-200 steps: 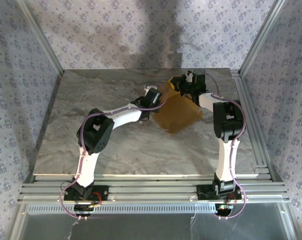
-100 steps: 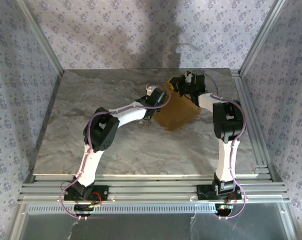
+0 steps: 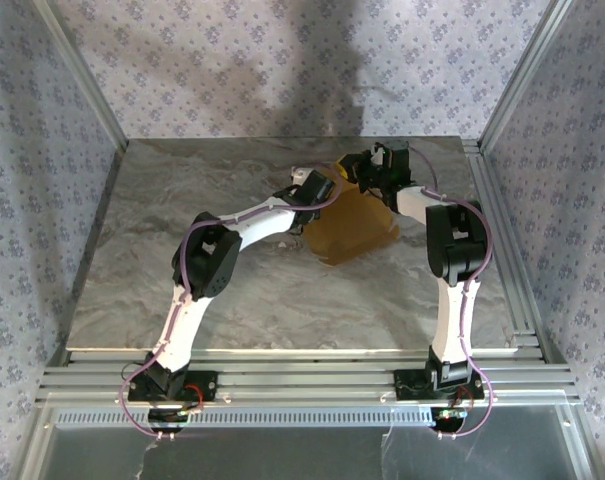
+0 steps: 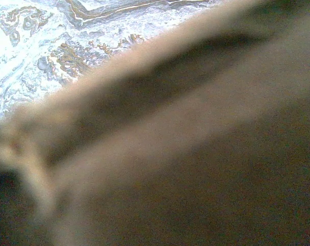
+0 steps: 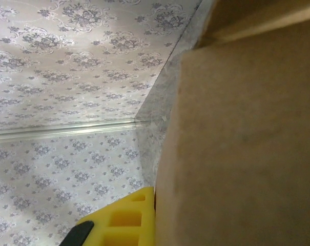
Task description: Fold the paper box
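The paper box [image 3: 352,228] is a tan cardboard piece lying partly raised at the back right of the marble table [image 3: 182,250]. My left gripper [image 3: 320,188] is at its upper left edge, shut on the cardboard. Blurred brown cardboard [image 4: 195,154] sits right against the left wrist camera and hides the fingers. My right gripper [image 3: 374,172] holds the box's far corner. In the right wrist view a yellow finger [image 5: 124,220] presses against the upright cardboard sheet [image 5: 247,143]; the other finger is hidden behind it.
Patterned walls [image 3: 232,70] enclose the table on three sides. A metal rail frame [image 3: 502,230] runs along the right edge, close to the right arm. Bare marble [image 4: 52,46] spreads to the left of the box.
The left arm has pushed further right toward the box, and its gripper opened briefly and shut again. The box has shifted slightly left. The right arm has hardly moved.
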